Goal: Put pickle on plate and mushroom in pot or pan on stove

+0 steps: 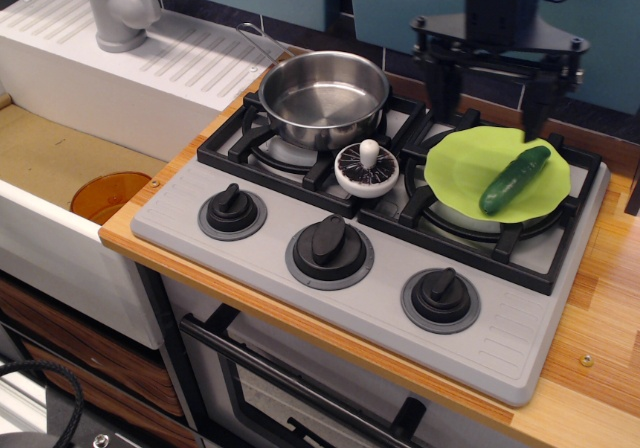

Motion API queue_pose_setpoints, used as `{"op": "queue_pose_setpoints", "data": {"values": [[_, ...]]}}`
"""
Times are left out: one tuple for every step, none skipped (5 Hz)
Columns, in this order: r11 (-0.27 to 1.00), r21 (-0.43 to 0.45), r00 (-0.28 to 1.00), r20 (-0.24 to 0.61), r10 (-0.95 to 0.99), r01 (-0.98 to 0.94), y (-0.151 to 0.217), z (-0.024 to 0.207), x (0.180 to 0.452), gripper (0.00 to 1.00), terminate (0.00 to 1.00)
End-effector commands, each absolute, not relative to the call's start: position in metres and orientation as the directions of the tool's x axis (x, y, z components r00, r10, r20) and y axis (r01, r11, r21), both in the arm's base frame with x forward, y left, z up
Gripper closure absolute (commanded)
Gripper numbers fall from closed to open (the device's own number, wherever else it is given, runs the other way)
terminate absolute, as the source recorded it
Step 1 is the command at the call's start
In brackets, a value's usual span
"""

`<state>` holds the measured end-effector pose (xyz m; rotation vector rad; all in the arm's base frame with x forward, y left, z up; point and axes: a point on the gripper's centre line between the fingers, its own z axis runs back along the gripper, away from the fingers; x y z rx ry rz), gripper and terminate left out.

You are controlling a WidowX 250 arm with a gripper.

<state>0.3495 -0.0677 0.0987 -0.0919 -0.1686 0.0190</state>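
Note:
The dark green pickle [514, 179] lies on the lime-green plate [470, 168], which rests on the right burner of the grey stove [380, 298]. The mushroom [367, 168] sits upside down, stem up, on the grate between the burners, just in front of the steel pot [323, 96] on the left burner. The pot is empty. My gripper [490, 113] hangs open and empty above the plate's far edge, clear of the pickle.
Three black knobs [329, 242] line the stove front. A white sink unit with a grey tap [118, 8] stands at the left, with an orange drain [110, 196] in the basin. The wooden counter [610, 298] runs along the right.

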Motion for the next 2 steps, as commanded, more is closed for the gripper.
{"op": "queue_pose_setpoints", "data": {"values": [[0.999,-0.046,0.963,0.267,0.029,-0.018,-0.0529,0.1143,0.3451,0.00,0.00],[1.000,-0.012,0.962,0.272,0.024,-0.021,-0.0450,0.1083,0.3387,0.00,0.00]]}}
